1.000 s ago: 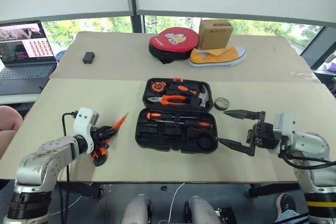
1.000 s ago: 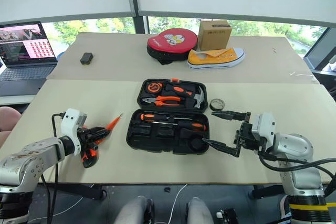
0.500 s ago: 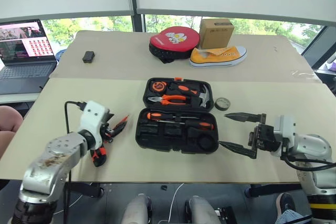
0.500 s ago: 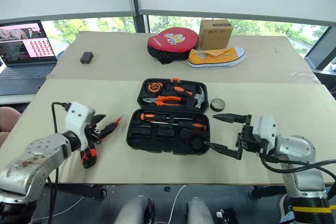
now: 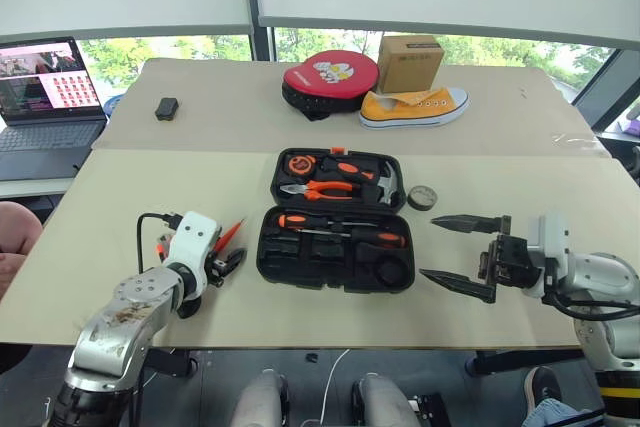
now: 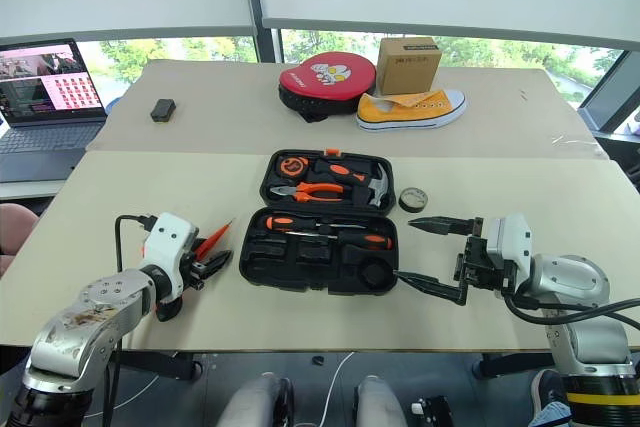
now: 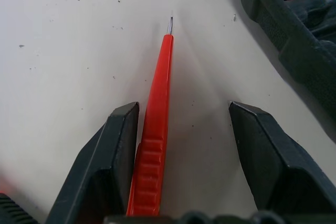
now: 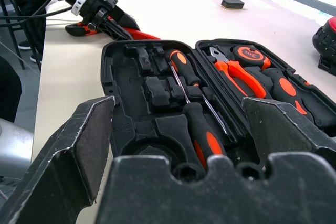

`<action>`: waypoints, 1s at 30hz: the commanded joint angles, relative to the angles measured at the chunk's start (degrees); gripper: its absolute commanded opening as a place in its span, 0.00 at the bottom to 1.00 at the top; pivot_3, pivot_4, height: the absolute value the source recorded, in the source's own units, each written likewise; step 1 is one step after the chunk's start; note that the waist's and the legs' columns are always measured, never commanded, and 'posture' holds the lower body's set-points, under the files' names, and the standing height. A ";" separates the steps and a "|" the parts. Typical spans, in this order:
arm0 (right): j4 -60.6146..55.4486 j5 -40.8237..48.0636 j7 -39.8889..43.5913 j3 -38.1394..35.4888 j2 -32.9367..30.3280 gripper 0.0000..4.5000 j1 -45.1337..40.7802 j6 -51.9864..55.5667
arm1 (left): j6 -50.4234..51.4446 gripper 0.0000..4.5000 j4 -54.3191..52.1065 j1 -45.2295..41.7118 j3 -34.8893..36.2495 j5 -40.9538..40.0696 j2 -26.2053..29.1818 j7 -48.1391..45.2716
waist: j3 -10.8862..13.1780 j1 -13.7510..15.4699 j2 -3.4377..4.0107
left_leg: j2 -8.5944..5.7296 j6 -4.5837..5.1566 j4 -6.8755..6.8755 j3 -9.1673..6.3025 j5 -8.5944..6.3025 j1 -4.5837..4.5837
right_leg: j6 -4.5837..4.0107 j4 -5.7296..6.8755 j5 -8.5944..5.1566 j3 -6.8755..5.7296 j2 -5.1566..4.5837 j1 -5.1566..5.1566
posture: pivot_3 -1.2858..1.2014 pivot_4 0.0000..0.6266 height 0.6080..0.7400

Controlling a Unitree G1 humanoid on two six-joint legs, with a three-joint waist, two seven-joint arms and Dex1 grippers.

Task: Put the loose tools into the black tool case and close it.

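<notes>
1 tester pen (image 7: 156, 145) lies left of the tool case (image 5: 335, 244), between the released left pincer (image 7: 181, 129) fingers; next, clench. Right pincer (image 5: 463, 253) gapes.

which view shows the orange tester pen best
The left wrist view: the tester pen lies lengthwise on the table between the open fingers of the left gripper, its metal tip clear. The eye views show a small orange sliver by that gripper; the right wrist view shows an orange bit beside the case.
</notes>
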 commanded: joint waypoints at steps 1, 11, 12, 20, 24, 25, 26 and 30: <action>-2.31 1.07 -0.29 -2.41 -0.67 1.00 0.67 0.02 | 0.28 0.65 -2.35 -0.41 2.27 0.92 0.15 0.94 | 0.00 0.00 0.00 | 0.00 0.00 0.00 0.00 0.00 0.00 | 0.00 0.00 0.00 0.00 0.01 0.00 | 0.52 0.24 1.00; -2.71 1.09 -0.81 -1.91 -0.12 1.00 1.56 0.05 | -7.34 0.65 -6.26 -0.09 3.92 -1.93 0.88 -6.01 | 0.01 0.03 -0.01 | 0.01 0.00 0.01 0.00 0.00 0.00 | 0.00 0.00 0.00 0.02 0.01 0.01 | 0.52 0.24 1.00; -2.76 1.09 -0.87 -1.87 -0.10 1.00 1.55 0.06 | -6.86 0.65 -6.17 -0.02 3.62 -1.95 0.93 -6.16 | 0.01 0.02 -0.01 | 0.01 0.00 0.01 0.00 0.00 0.00 | 0.00 0.00 0.00 0.02 0.02 0.01 | 0.52 0.24 1.00; -3.39 1.32 -1.37 -1.84 0.20 1.00 1.66 0.09 | -1.45 0.65 -4.21 -0.05 -0.88 -1.70 0.80 -6.15 | 0.01 0.03 -0.01 | 0.00 0.00 0.03 -0.01 0.00 0.00 | 0.02 0.01 0.01 0.03 0.08 0.01 | 0.52 0.24 1.00; -3.62 1.30 -1.58 -1.68 0.40 1.00 1.44 0.09 | -1.43 0.65 -3.11 -0.45 -1.13 -1.11 0.77 -5.85 | 0.01 0.05 -0.01 | 0.00 0.00 0.05 -0.01 0.00 0.00 | 0.02 0.02 0.01 0.03 0.09 0.01 | 0.52 0.24 1.00; -3.61 1.27 -1.64 -1.63 0.46 1.00 1.35 0.08 | -1.29 0.65 -2.76 -0.43 -0.96 -0.99 0.86 -5.74 | 0.01 0.05 -0.01 | 0.00 0.00 0.05 -0.01 0.00 -0.01 | 0.02 0.01 0.01 0.03 0.09 0.01 | 0.52 0.24 1.00; -3.56 1.23 -1.66 -1.58 0.51 1.00 1.28 0.04 | -1.27 0.65 -2.44 -0.33 -0.85 -0.93 1.02 -5.85 | 0.01 0.04 -0.01 | 0.00 0.00 0.05 -0.01 0.00 0.00 | 0.02 0.01 0.01 0.03 0.09 0.01 | 0.52 0.24 1.00; -3.46 0.96 -1.83 -1.24 0.88 1.00 0.75 -0.05 | -2.33 0.65 -0.96 0.20 -0.11 0.37 1.83 -5.79 | 0.01 0.03 -0.01 | 0.00 0.00 0.05 -0.01 0.00 0.00 | 0.02 0.03 0.01 0.03 0.12 0.00 | 0.52 0.24 1.00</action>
